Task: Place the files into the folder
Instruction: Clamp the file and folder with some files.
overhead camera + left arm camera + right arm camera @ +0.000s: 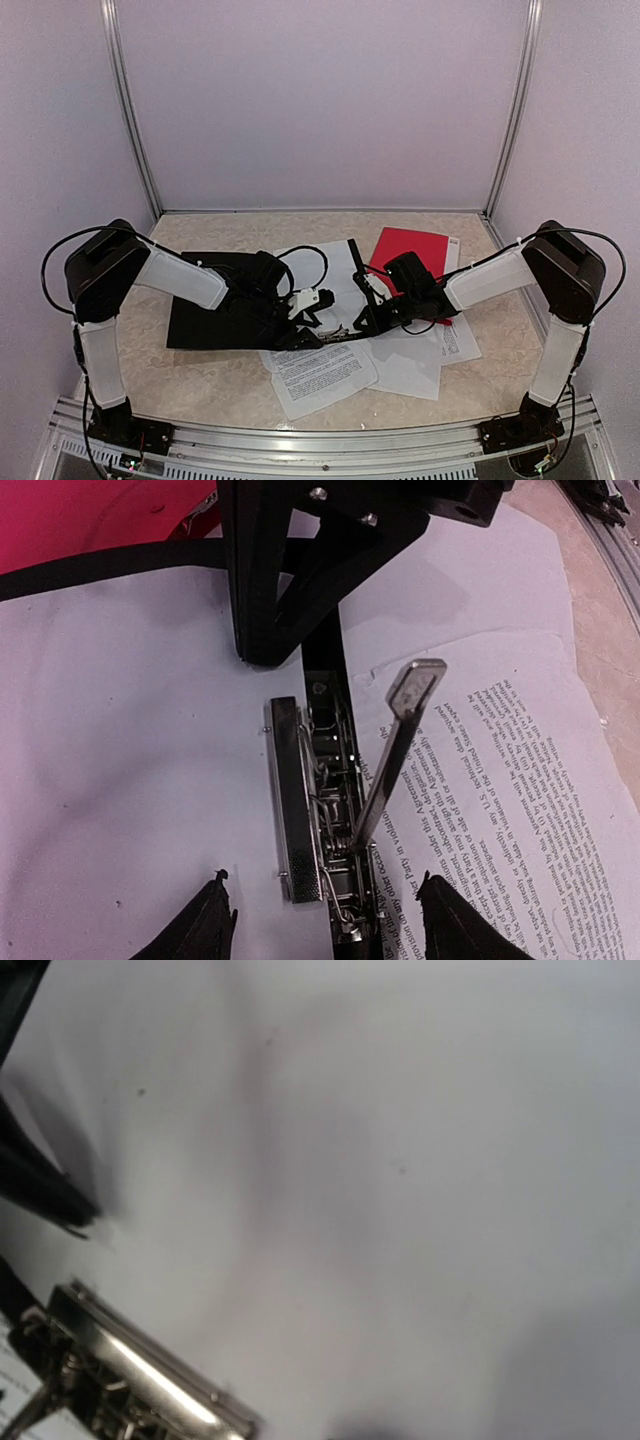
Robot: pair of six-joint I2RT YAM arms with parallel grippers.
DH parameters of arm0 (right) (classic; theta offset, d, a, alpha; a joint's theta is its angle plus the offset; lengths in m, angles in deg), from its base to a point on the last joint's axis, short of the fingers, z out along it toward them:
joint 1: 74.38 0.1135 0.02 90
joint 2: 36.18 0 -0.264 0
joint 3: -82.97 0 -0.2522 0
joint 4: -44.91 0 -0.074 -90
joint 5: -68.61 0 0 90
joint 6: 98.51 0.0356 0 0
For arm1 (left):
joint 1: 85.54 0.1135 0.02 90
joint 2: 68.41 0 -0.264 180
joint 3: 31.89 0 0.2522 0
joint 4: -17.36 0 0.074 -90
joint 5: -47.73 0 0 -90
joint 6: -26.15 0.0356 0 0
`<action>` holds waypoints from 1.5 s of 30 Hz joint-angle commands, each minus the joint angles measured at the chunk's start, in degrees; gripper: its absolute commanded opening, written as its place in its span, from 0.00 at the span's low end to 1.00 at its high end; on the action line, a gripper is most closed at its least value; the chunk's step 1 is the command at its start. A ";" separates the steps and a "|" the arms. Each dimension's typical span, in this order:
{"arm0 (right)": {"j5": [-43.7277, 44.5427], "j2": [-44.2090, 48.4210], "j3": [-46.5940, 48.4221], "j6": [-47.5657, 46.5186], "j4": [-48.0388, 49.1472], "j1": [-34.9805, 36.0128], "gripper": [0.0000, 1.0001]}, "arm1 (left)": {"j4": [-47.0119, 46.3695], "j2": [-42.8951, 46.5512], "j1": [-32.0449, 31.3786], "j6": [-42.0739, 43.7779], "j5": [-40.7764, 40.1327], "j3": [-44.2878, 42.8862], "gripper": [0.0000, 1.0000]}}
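1. The files (322, 372) are loose white sheets. They lie fanned and overlapping in the middle of the bench (505, 345), reaching toward its near edge.
2. Some sheets show a plain side. One blank sheet (130, 750) lies just left of the folder's metal clip mechanism (298, 800).
3. A printed sheet (520, 810) lies to the right of the mechanism, covered in dense black paragraphs. The print is turned sideways in the left wrist view and too small to read with any certainty.
4. No brand or label can be made out.
5. The folder (205, 300) is black and lies open and flat on the left half of the bench. Its spine strip carries the clip, whose lever (395, 750) stands raised at a slant.
6. A red flat cover (410, 245) lies toward the far edge, partly on top of the sheets.
7. The left gripper (330, 925) hangs over the mechanism, fingers spread and pinching nothing.
8. The right gripper (266, 648) has its fingers pressed together, tip down on the paper beside the spine strip.
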 commanded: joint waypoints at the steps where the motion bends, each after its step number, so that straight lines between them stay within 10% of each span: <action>1: 0.06 -1.05 0.50 -0.39 -2.24 -0.19 0.01 | -2.96 -1.91 0.08 1.49 0.63 -0.83 0.61; 30: -0.41 -2.21 0.61 -0.24 -2.04 -0.19 0.01 | -10.09 -2.68 -1.52 0.15 -2.72 4.39 0.33; 45: -0.36 -1.71 1.54 -0.74 -3.15 -0.19 0.01 | -10.94 -2.28 -1.45 -0.39 -3.77 4.60 0.41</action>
